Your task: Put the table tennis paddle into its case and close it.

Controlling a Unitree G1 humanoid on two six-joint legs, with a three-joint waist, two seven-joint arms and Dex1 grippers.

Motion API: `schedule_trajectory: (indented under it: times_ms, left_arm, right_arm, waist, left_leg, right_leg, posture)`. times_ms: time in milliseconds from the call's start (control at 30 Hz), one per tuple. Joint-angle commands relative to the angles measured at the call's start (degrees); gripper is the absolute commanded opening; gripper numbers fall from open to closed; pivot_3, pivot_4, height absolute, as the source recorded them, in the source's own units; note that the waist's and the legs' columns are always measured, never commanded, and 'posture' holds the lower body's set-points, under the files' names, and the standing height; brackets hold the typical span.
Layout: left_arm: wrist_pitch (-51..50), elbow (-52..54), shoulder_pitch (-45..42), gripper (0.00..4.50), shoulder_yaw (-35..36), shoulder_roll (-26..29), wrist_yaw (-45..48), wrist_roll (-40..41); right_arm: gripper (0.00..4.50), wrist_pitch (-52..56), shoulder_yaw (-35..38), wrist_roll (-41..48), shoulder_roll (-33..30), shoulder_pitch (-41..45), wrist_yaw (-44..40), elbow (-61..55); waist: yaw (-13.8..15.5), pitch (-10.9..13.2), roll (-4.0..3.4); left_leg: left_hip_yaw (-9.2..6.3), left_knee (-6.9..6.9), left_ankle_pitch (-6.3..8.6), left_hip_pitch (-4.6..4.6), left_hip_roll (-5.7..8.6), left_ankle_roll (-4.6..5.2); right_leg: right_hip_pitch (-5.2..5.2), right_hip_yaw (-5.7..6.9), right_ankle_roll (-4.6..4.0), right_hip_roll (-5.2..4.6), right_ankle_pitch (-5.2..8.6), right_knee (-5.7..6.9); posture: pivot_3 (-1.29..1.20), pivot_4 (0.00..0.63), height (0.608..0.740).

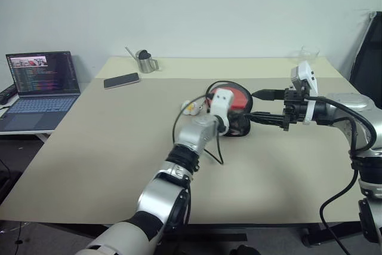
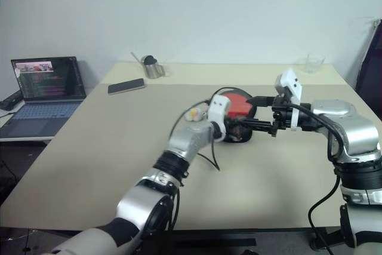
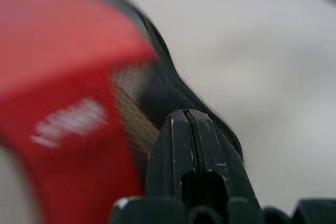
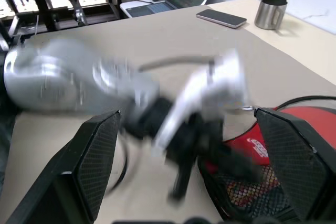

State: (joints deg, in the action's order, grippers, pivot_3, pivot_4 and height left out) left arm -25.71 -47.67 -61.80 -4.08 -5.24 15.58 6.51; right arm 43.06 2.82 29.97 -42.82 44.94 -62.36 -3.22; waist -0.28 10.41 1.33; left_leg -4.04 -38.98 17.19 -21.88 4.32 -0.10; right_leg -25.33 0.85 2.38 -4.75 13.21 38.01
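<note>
The case (image 1: 237,101), with a red front, white logo and black edge, lies at the middle of the table (image 1: 119,147). Its mesh pocket (image 4: 247,192) faces up. My left gripper (image 3: 191,124) is shut, nothing seen between its fingers, its tips close against the case's near black edge. My right gripper (image 1: 253,106) stands open at the case's right end, the case not between its fingers; I cannot tell whether they touch it. The paddle's face is hidden. A small white and yellow toy lies left of my left wrist.
An open laptop (image 1: 42,85) sits on a side table at far left. A phone (image 1: 121,80) and a metal cup (image 1: 145,62) lie at the back left, a clear glass (image 2: 311,63) at the back right. A black cable (image 1: 177,125) loops off my left wrist.
</note>
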Motion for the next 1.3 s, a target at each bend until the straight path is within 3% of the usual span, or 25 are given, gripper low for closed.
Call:
schedule_trajectory:
  times_ms: [33,200,333,500,667,800,1300]
  left_arm:
    - [4.9,1.8,-0.7,0.02,1.9,2.5,1.3,0.0]
    - [4.3,16.4,3.0,0.02,3.7,11.2,18.1,6.6]
    - [-6.6,34.9,9.2,0.02,7.7,24.9,32.7,17.4]
    - [-12.8,47.3,17.0,0.02,12.8,38.3,39.6,24.0]
    - [-14.6,52.9,24.1,0.02,16.6,45.1,42.1,27.4]
    - [-15.9,57.7,29.4,0.02,19.5,48.3,41.8,30.3]
    - [-17.3,61.9,33.4,0.02,20.1,48.8,36.1,33.3]
  right_arm:
    - [4.5,3.3,3.7,2.0,-0.6,-0.1,4.1,-2.9]
    - [4.5,9.0,7.2,-0.7,9.4,3.7,22.6,6.2]
    - [4.5,11.0,14.7,-2.5,18.8,8.9,40.7,21.4]
    - [4.5,11.2,20.8,-0.3,23.0,12.8,48.3,33.3]
    - [4.5,13.5,25.1,2.9,24.3,14.1,50.0,38.8]
    - [4.5,13.7,27.8,4.6,25.4,14.1,51.7,42.8]
    - [4.5,16.2,30.4,7.1,30.7,12.6,55.0,44.6]
  waist:
    - [0.0,0.0,0.0]
    - [-0.2,0.0,-0.01]
    - [-1.1,0.0,-0.03]
    - [-1.3,0.0,-0.05]
    - [-1.4,0.0,-0.05]
    - [-1.6,0.0,-0.05]
    - [-1.6,0.0,-0.05]
  left_leg:
    - [0.0,-0.01,0.0,0.01,-0.01,0.0]
    - [0.06,-0.04,-0.01,0.07,-0.02,-0.02]
    - [0.06,-0.05,-0.04,0.03,-0.05,-0.05]
    - [0.04,0.03,-0.04,-0.04,0.0,-0.04]
    - [0.0,0.0,-0.03,-0.02,0.0,-0.01]
    - [0.02,0.01,-0.03,0.0,-0.03,-0.01]
    - [0.04,0.0,-0.05,0.06,-0.05,0.02]
  right_leg:
    - [0.0,0.0,0.0,0.01,0.0,0.02]
    - [0.02,-0.1,-0.05,0.01,-0.07,0.04]
    - [-0.07,-0.15,-0.09,0.03,-0.09,0.07]
    - [-0.09,-0.13,-0.09,0.01,-0.09,-0.08]
    - [-0.01,-0.1,-0.08,0.02,-0.09,-0.06]
    - [-0.02,-0.13,-0.09,0.05,-0.09,-0.02]
    - [0.02,-0.15,-0.09,0.07,-0.09,0.02]
  posture:
    - [0.0,0.15,0.74]
    - [0.0,0.15,0.74]
    - [0.0,0.15,0.74]
    - [0.0,0.15,0.74]
    - [0.0,0.15,0.74]
    - [0.0,0.15,0.74]
    - [0.0,0.15,0.74]
